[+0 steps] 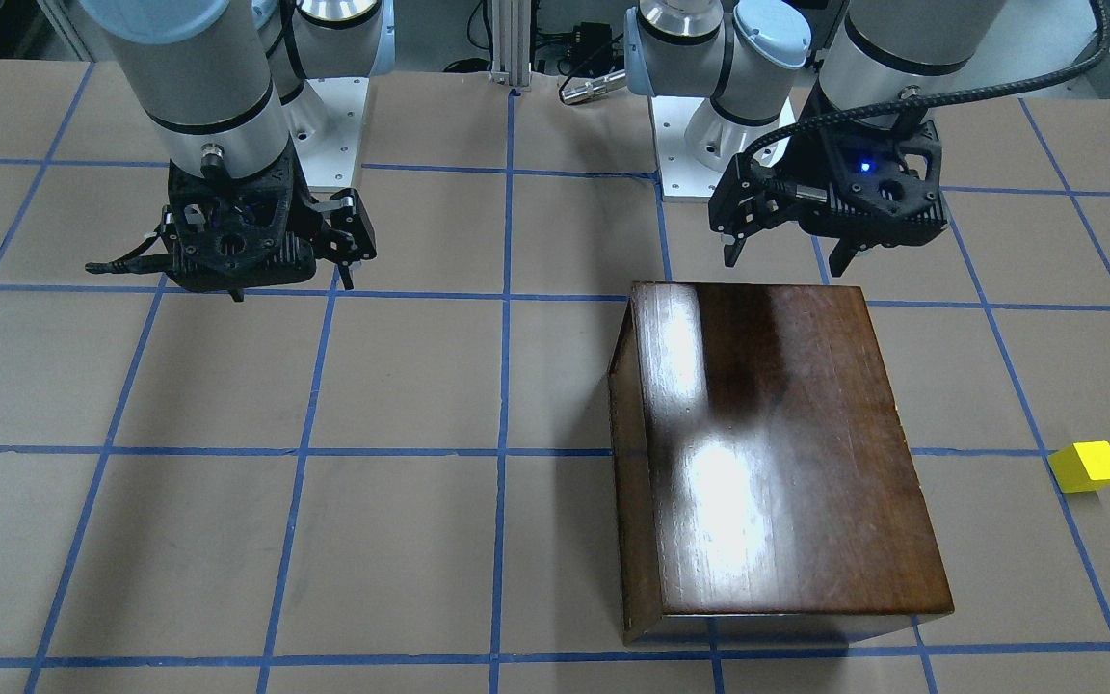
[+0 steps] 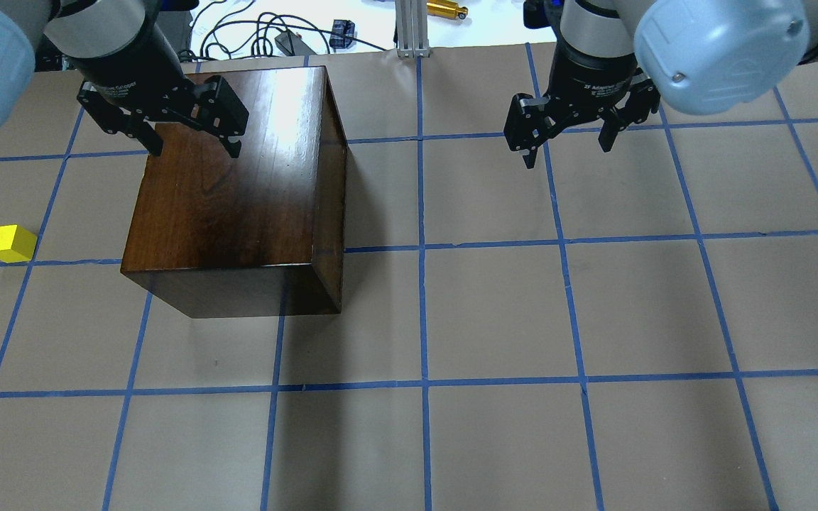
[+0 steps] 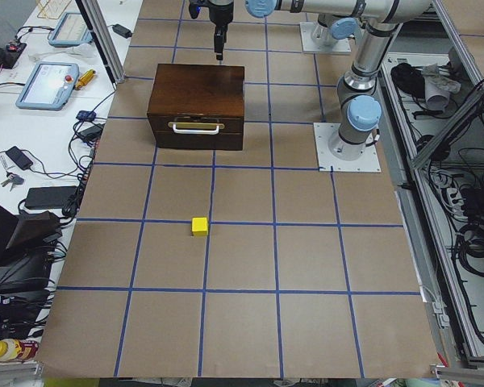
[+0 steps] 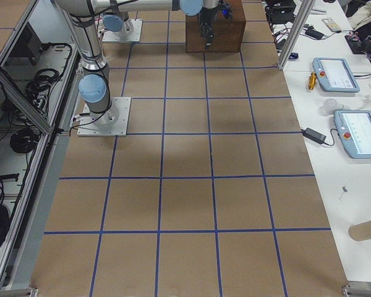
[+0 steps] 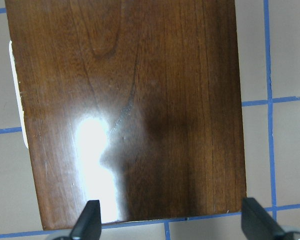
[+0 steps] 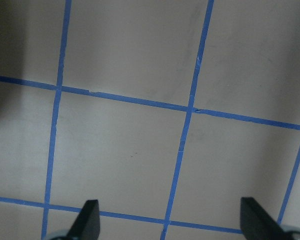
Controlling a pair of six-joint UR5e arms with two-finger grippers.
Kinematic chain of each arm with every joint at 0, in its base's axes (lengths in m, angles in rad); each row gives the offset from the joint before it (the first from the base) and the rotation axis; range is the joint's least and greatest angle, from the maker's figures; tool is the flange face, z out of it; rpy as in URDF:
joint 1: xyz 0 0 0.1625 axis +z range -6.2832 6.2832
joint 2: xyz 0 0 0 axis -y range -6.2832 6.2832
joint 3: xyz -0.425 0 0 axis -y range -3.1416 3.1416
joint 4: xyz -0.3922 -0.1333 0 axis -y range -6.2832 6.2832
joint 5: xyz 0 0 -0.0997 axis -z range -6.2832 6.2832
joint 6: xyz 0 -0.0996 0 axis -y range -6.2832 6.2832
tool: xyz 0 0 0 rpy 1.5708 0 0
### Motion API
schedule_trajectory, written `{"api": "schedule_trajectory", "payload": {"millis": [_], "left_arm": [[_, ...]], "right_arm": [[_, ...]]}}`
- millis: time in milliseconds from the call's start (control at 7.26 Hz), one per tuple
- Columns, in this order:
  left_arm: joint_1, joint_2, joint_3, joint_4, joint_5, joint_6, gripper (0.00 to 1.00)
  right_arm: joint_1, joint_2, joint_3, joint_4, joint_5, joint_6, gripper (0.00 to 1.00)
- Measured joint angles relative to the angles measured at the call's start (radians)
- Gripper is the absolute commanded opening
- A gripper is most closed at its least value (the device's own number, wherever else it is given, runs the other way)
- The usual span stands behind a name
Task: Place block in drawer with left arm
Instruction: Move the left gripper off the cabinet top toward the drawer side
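Observation:
The yellow block (image 2: 10, 243) lies on the paper-covered table to the left of the dark brown box (image 2: 238, 191), apart from it; it also shows in the front view (image 1: 1087, 467) and the left side view (image 3: 199, 226). The drawer (image 3: 196, 129) is shut, its front panel with a white handle flush with the box. My left gripper (image 2: 192, 150) is open and empty and hovers over the box top. In the left wrist view its fingertips (image 5: 87, 222) frame the glossy box top (image 5: 135, 110). My right gripper (image 2: 566, 155) is open and empty above bare table (image 6: 171, 222).
Blue tape lines grid the brown table paper (image 2: 494, 312). Cables and a brass-coloured part (image 2: 446, 9) lie beyond the far edge. Tablets and other gear sit on side tables (image 3: 48, 85). The arm bases stand on white plates (image 1: 709, 145).

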Motion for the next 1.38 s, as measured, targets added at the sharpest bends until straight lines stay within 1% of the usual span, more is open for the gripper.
{"api": "schedule_trajectory", "payload": {"millis": [964, 1239, 1377], "left_arm": [[0.028, 0.003, 0.004, -0.001, 0.010, 0.016, 1.00], [0.098, 0.007, 0.005, -0.006, 0.021, 0.037, 1.00], [0.164, 0.001, 0.003, -0.008, 0.027, 0.055, 1.00]], "right_arm": [[0.000, 0.000, 0.000, 0.000, 0.000, 0.001, 1.00], [0.000, 0.000, 0.000, 0.000, 0.000, 0.000, 1.00], [0.000, 0.000, 0.000, 0.000, 0.000, 0.000, 1.00]]}}
